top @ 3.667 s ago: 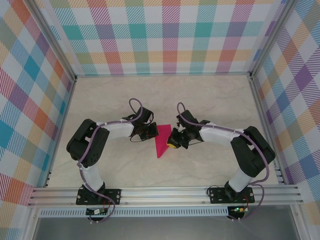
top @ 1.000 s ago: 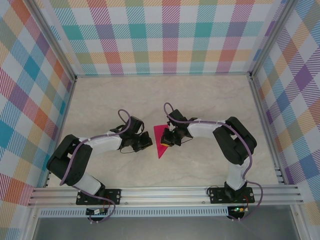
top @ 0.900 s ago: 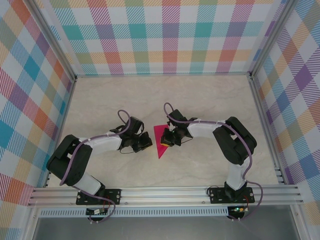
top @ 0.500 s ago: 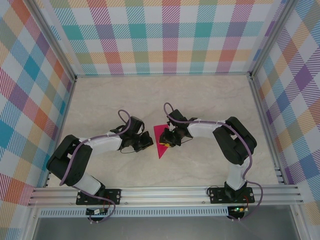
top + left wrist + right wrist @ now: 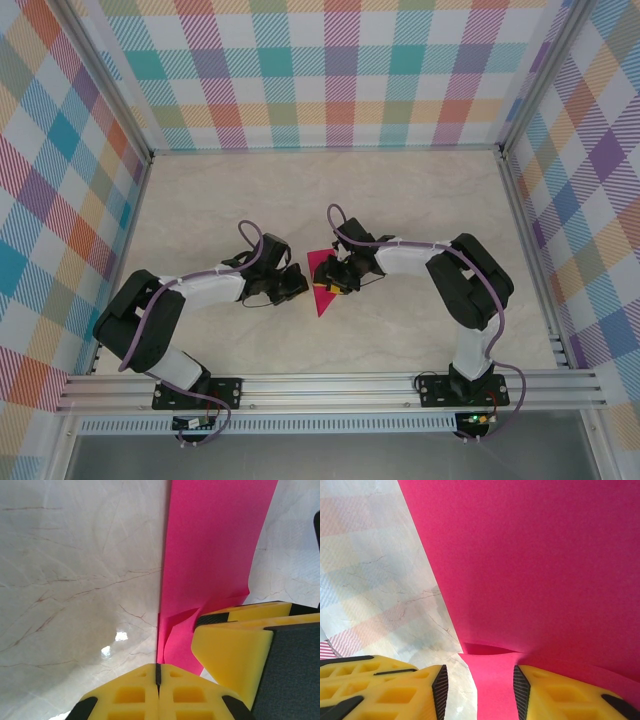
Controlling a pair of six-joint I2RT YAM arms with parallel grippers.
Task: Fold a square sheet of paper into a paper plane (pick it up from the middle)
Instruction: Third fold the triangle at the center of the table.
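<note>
a pale marbled table [image 5: 420,210] is seen from above, fenced in by checked walls [image 5: 330,70]. near its middle a folded piece of pink paper [image 5: 320,300] is laid flat, shaped as a narrow triangle with its point turned toward the arm bases. the paper is flanked by the two claws: the left claw [image 5: 296,284] is set just beside its left edge, and the right claw [image 5: 333,283] is placed over its right half. in the left wrist view the left fingers [image 5: 125,695] are pressed fully together at the paper's edge; whether that edge is nipped between them cannot be told. in the right wrist view the right fingers [image 5: 555,695] are held narrowly apart, and a raised flap of the paper is found in the gap.
</note>
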